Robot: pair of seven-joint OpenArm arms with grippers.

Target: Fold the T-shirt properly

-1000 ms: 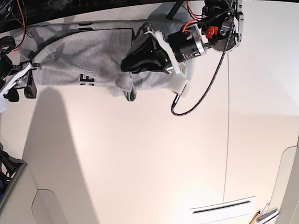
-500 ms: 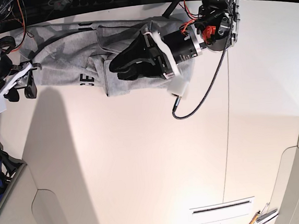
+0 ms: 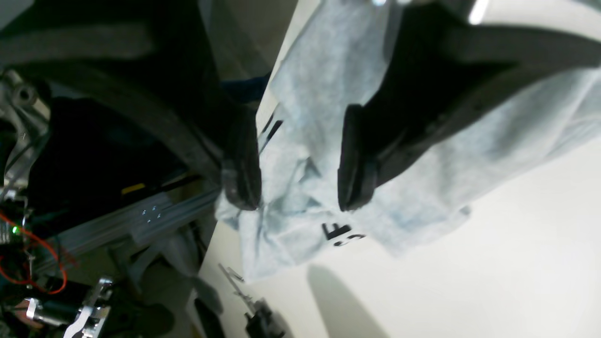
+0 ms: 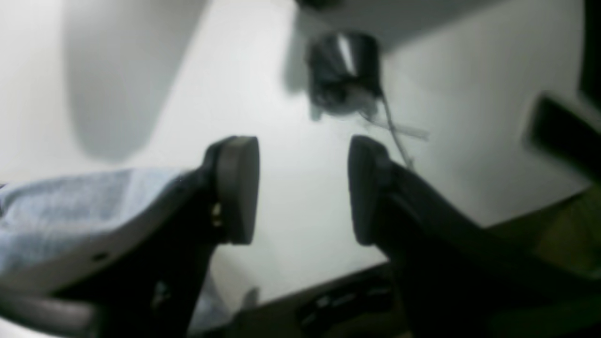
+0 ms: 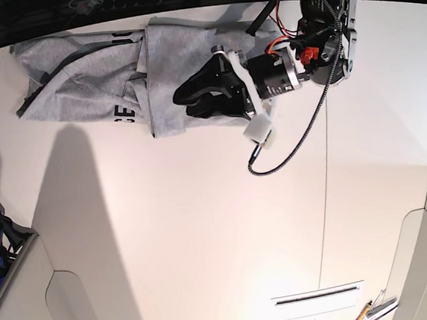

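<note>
1. The T-shirt (image 5: 109,83) lies along the far edge of the white table (image 5: 204,228), at about 11 o'clock in the base view. It is a long, uneven grey band with black lettering (image 5: 123,112) peeking out at its near edge.

2. One side panel is turned over onto the body: a plain grey flap (image 5: 171,59) lies across the middle of the garment, its edge running roughly 12 to 6 o'clock. I judge this to be one lengthwise fold laid down.

3. The rest is rumpled, with a dark-edged sleeve or hem (image 5: 48,69) crossing the 9 o'clock end. Squaring it up and the remaining folds are, in my judgement, not yet done; the task looks less than halfway.

4. The left gripper (image 3: 298,159) sits over the folded flap, jaws part open, cloth visible between the pads (image 3: 354,159) but not pinched. It holds nothing.

5. The right gripper (image 4: 303,188) is out of the base view. Its wrist view shows jaws well apart over bare table, empty, with grey cloth (image 4: 70,206) at about 8 o'clock behind one finger.
</note>
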